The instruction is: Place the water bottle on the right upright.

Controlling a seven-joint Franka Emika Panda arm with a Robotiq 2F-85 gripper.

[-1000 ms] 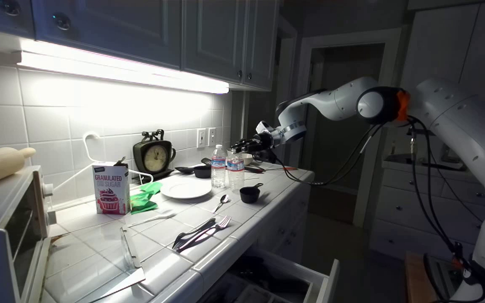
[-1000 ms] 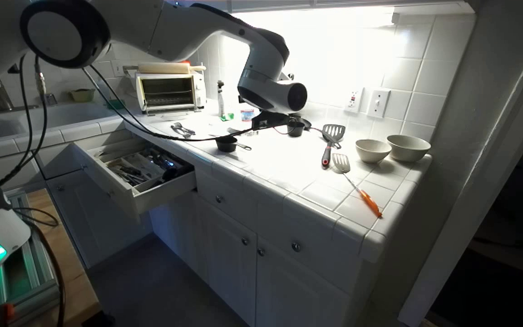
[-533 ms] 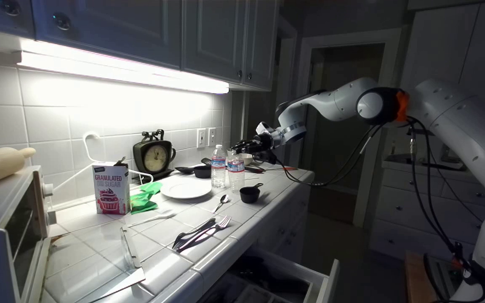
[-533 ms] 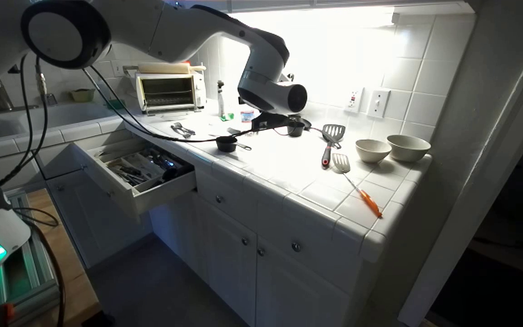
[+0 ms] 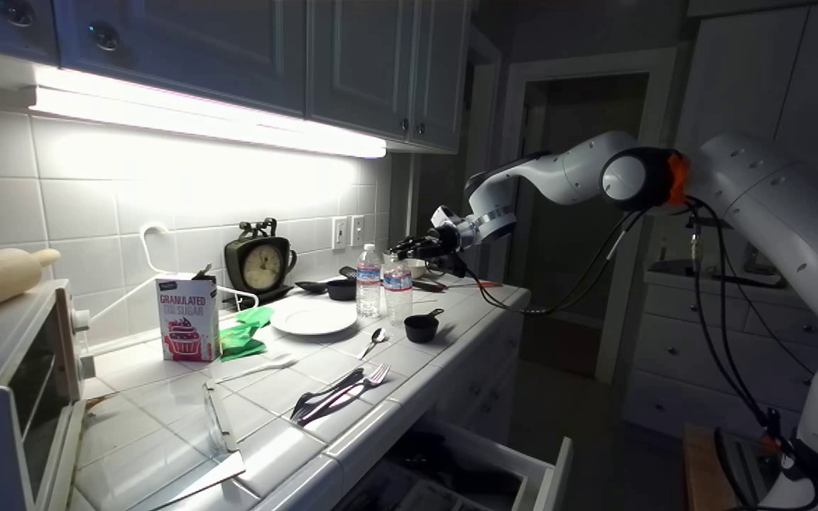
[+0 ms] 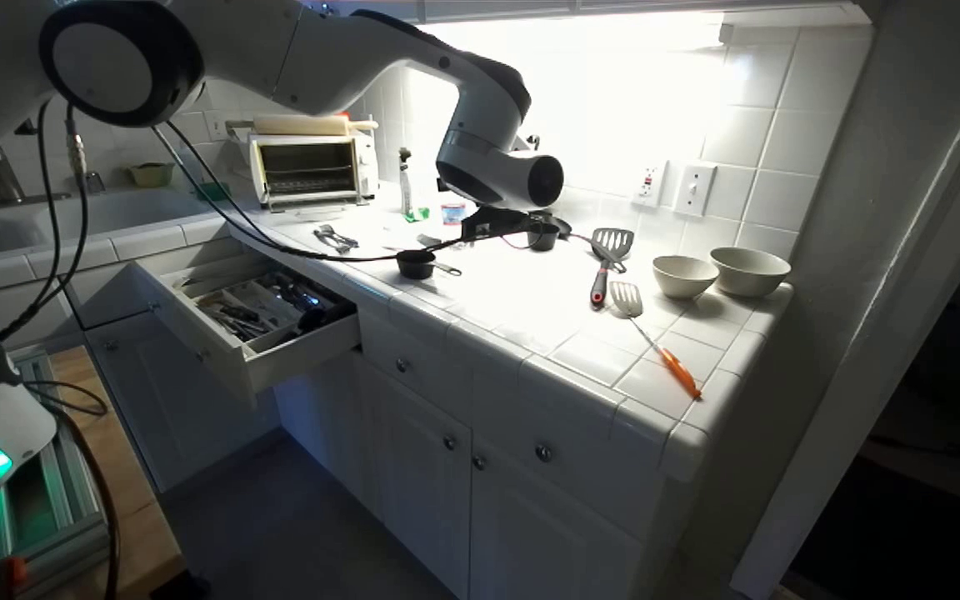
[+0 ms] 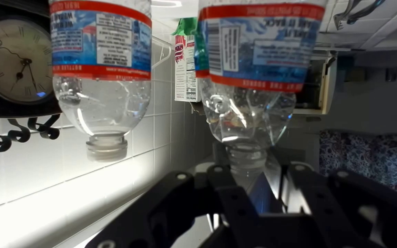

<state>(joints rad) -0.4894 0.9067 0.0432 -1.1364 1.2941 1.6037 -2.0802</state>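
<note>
The water bottle [image 5: 398, 279] is a clear plastic bottle with a blue and red label. It stands upright or nearly so, on the right of a similar bottle [image 5: 369, 275]; I cannot tell whether its base touches the counter. My gripper [image 5: 397, 251] is at its top in an exterior view. In the wrist view, which stands upside down, the bottle [image 7: 260, 44] hangs with its neck between the fingers of my gripper [image 7: 248, 160], the pads close against both sides. The similar bottle [image 7: 102, 44] stands apart beside it. An exterior view shows my gripper [image 6: 490, 223] mostly from behind.
A white plate [image 5: 313, 321], a spoon [image 5: 373, 342] and a black measuring cup [image 5: 422, 328] lie near the bottles. A black clock [image 5: 263, 265] and a sugar carton [image 5: 187, 319] stand at the wall. Bowls [image 6: 685, 277] stand at the counter's end. A drawer [image 6: 305, 367] is open.
My gripper and the water bottle at its fingers have not visibly moved. Nothing else has visibly moved either.
</note>
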